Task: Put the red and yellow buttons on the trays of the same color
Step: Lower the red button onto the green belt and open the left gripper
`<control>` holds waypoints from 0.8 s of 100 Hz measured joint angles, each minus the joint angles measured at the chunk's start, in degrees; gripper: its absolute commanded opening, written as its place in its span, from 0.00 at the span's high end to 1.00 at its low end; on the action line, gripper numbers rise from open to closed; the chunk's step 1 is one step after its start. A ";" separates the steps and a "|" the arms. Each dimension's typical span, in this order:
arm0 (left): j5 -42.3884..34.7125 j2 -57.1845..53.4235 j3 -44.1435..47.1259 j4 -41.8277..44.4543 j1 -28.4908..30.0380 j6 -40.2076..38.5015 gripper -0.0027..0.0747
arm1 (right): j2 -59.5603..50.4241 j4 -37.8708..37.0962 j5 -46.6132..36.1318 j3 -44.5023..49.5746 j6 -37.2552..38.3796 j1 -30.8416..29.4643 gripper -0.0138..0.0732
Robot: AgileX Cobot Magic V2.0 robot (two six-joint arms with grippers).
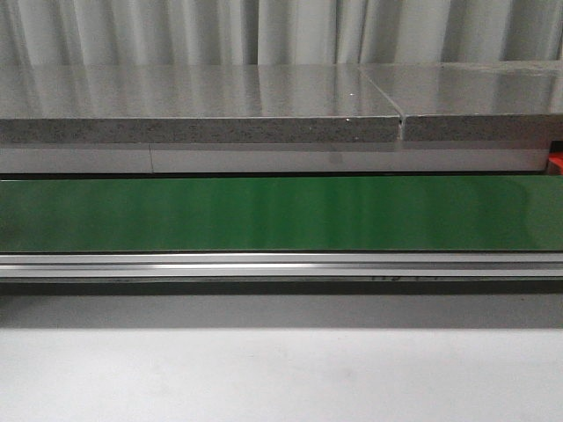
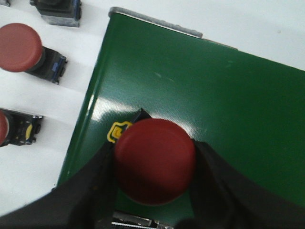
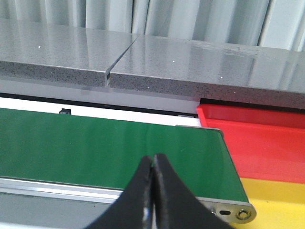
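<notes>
Jaws clamp round, smooth red button [image 2: 155, 161].

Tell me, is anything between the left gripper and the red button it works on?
No. The left gripper has its fingers on both sides of the red button above the green belt, with nothing visible between them and the button.

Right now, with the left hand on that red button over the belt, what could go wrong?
1. The left hand grips the red button by its rounded cap, so it may slip.
2. Other buttons lie just beside the green belt; a swing could knock them.
3. The red tray directly adjoins the yellow tray, so a loose drop might land wrong.
</notes>
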 measured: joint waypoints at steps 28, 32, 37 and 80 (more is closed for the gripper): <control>-1.32 1.62 -0.03 -0.35 -0.26 0.30 0.86 | 0.00 0.00 0.00 0.00 0.00 0.00 0.92; -1.32 1.62 -0.03 -0.35 -0.26 0.30 0.78 | 0.00 0.00 0.00 0.00 0.00 0.00 0.92; -1.34 1.62 -0.13 -0.39 -0.26 0.74 0.63 | 0.00 0.00 0.00 0.00 0.00 0.00 0.92; -1.55 1.62 -1.61 -0.53 -0.26 2.82 0.10 | 0.00 0.00 0.00 0.00 0.00 0.00 0.92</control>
